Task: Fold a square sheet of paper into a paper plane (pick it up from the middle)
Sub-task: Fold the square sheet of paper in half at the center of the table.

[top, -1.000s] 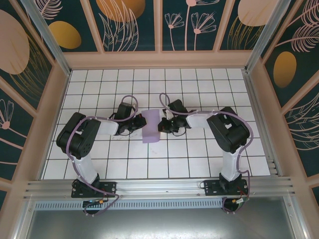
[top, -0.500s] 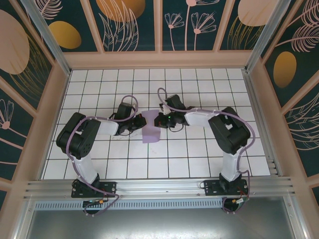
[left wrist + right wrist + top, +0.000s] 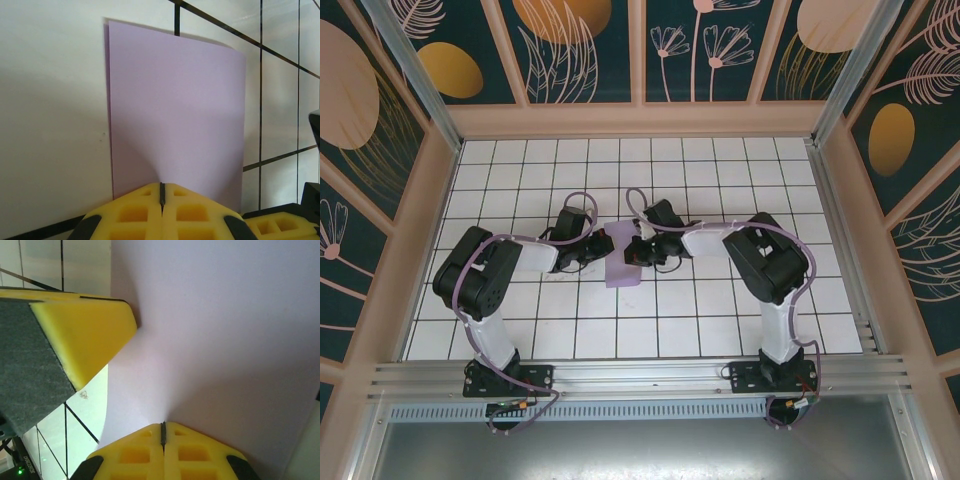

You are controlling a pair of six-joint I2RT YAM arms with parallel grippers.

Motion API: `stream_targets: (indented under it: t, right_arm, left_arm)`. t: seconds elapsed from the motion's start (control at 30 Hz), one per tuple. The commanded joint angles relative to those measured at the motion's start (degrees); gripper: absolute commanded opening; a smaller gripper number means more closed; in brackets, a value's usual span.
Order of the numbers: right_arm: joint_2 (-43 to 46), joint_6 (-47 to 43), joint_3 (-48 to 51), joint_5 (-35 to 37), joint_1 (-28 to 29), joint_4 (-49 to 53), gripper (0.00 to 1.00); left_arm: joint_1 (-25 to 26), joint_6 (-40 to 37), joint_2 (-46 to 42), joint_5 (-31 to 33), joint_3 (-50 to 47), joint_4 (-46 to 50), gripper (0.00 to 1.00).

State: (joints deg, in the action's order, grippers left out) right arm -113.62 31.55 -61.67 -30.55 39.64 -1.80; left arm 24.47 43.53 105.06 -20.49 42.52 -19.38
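Note:
The square sheet of paper (image 3: pixel 621 272) lies on the tiled floor as a lilac rectangle one tile wide, apparently folded in half. My left gripper (image 3: pixel 601 250) is shut, its yellow tips resting on the paper's left edge. In the left wrist view the paper (image 3: pixel 175 110) stretches flat ahead of the shut left gripper (image 3: pixel 161 186). My right gripper (image 3: pixel 631 250) is shut too, its tips down on the paper's middle part. The right wrist view has the paper (image 3: pixel 215 330) under the right gripper (image 3: pixel 163 425), with a left gripper finger (image 3: pixel 85 335) close by at upper left.
The white tiled table (image 3: pixel 680 320) is walled by a beige frame (image 3: pixel 640 120) at the back and sides. A metal rail (image 3: pixel 640 375) runs along the near edge by the arm bases. Both arms reach inward and meet at the centre.
The right gripper has slid left, farther onto the paper and closer to the left gripper. The left arm and the paper have stayed put.

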Motion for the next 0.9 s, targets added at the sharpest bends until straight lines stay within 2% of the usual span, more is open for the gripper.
stream_targets:
  t: [0.0, 0.3, 0.57, 0.87]
  right_arm:
    - [1.26, -2.89, 5.11, -0.96, 0.06, 5.78, 0.00]
    - [7.20, -9.66, 13.55, -4.96, -2.03, 8.33, 0.00]
    - [12.91, -9.26, 9.80, -3.08, -2.15, 7.37, 0.00]
    - [5.06, -7.01, 3.75, -2.07, 0.61, 6.10, 0.00]
  left_arm:
    - [-0.91, -1.26, 7.95, 12.92, -5.41, 18.50, 0.00]
    - [-0.91, -1.35, 8.14, 13.09, -5.68, 18.41, 0.00]
    - [-0.91, -1.41, 7.68, 13.00, -5.70, 18.41, 0.00]
    - [-0.91, -1.41, 7.06, 12.82, -5.87, 18.50, 0.00]
